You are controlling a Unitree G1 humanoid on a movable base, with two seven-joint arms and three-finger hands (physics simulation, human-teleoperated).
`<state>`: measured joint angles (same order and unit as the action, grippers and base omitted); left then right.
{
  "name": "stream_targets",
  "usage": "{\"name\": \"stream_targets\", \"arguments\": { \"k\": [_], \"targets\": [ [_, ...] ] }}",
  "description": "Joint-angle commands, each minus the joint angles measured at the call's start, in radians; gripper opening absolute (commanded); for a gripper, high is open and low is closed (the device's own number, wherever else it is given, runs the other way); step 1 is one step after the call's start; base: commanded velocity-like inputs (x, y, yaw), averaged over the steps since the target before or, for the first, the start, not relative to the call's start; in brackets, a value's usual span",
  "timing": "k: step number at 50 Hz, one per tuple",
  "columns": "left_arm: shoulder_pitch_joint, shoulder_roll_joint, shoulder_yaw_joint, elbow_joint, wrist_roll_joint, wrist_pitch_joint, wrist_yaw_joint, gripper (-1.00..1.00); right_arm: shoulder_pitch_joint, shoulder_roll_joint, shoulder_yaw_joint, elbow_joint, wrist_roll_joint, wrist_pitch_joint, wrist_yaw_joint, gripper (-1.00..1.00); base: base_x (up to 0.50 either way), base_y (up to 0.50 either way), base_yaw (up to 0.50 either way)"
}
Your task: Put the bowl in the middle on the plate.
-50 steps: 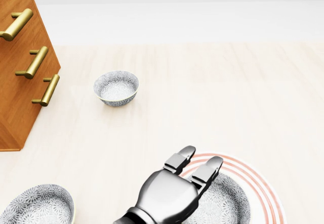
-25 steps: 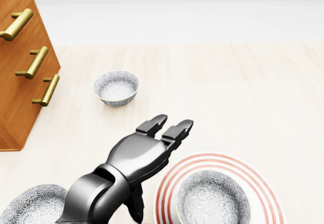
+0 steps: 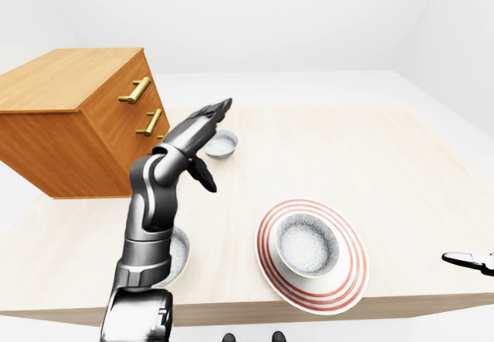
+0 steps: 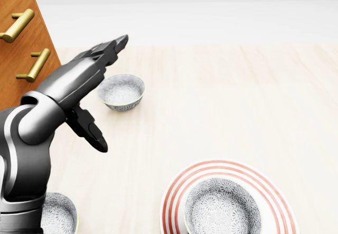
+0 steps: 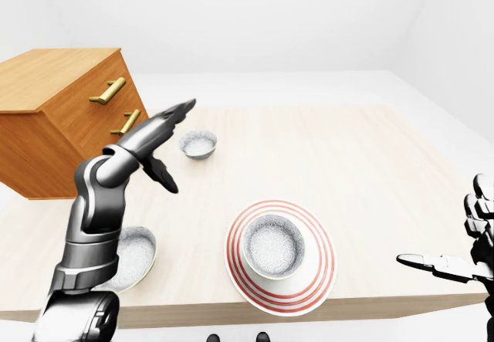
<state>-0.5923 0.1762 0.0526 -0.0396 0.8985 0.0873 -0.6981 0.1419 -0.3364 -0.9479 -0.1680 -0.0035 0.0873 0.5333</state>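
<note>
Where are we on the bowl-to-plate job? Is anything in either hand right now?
Done, by the look of it: a bowl sits centred on the striped plate. In hand: nothing. The left hand is raised, open and empty, and the right hand is open and empty too. Left: probably just lowering the arm. The far bowl and near bowl sit off the plate.
</note>
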Motion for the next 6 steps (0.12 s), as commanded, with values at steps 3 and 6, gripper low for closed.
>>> {"name": "stream_targets", "arguments": {
  "k": [3, 6],
  "targets": [
    [-0.095, 0.055, 0.088, -0.039, -0.518, 0.0, 0.049, 1.0, 0.0, -0.003, 0.002, 0.004, 0.003, 0.0, -0.003, 1.0, 0.0, 0.0, 0.0],
    [-0.052, 0.063, 0.071, -0.049, -0.554, 0.0, 0.099, 1.0, 0.001, -0.002, 0.001, 0.0, 0.003, 0.0, -0.001, 1.0, 0.0, 0.0, 0.0]
  ]
}}
